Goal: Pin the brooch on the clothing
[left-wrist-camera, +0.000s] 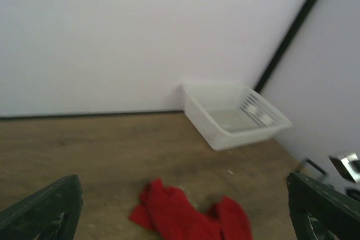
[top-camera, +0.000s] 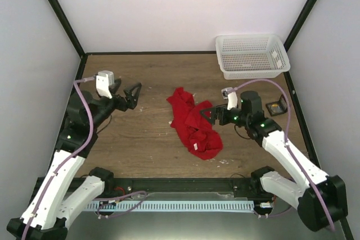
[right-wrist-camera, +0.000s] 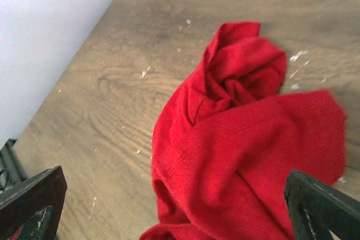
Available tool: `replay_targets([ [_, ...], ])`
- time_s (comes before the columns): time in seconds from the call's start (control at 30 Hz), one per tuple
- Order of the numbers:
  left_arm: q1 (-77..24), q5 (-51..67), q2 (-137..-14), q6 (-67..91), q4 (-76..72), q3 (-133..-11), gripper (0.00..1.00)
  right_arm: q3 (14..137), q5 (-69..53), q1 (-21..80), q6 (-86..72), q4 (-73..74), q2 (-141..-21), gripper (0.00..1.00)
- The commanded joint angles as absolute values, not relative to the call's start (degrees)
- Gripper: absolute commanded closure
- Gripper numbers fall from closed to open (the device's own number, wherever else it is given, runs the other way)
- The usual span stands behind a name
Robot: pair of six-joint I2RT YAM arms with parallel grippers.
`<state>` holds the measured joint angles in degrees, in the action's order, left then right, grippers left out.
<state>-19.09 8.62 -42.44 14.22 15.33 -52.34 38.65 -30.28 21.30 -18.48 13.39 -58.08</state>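
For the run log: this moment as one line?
left gripper: open, empty | right gripper: open, empty | red T-shirt: crumpled on table, at right gripper | brooch: not discernible

White arms [top-camera: 59,175], black joints [top-camera: 101,175], lilac cables [top-camera: 88,117]

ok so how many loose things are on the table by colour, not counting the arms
red: 1, the crumpled shirt
white: 1, the mesh basket
black: 1, a small dark object near the right edge, too small to identify
total: 3
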Motion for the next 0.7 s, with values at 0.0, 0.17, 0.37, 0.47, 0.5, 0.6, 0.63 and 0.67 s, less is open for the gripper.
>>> replay_targets([
  [0.0,-18.9,25.4,-44.2,23.9,11.6,-47.1,0.02,36.4,-20.3,21.0,-16.9,10.8,-53.5,0.0],
  [0.17,-25.7,29.7,-53.6,26.8,5.8,-42.6,0.04,32.1,-18.8,19.2,-20.7,10.2,-53.3,0.0],
  [0.37,-39.8,18.0,-71.7,17.8,11.2,-50.3,0.13,24.7,-28.0,14.2,-27.3,8.4,-52.6,0.0],
  [0.47,-45.5,4.0,-81.4,13.3,19.6,-59.4,0.13,21.7,-23.8,13.7,-30.3,11.9,-50.4,0.0],
  [0.5,-47.0,2.2,-83.6,12.2,20.7,-61.2,0.13,20.9,-21.7,13.6,-31.7,13.1,-49.6,0.0],
  [0.6,-50.3,-2.0,-89.1,10.4,21.0,-64.6,0.13,15.6,-25.0,13.5,-39.1,12.7,-47.0,0.0],
  [0.63,-51.1,-3.1,-90.8,10.0,21.7,-65.9,0.13,14.4,-27.4,13.5,-41.1,12.6,-46.4,0.0],
  [0.67,-51.9,-4.4,-92.3,9.5,22.8,-67.4,0.16,13.2,-30.4,13.5,-42.7,12.2,-45.5,0.0],
])
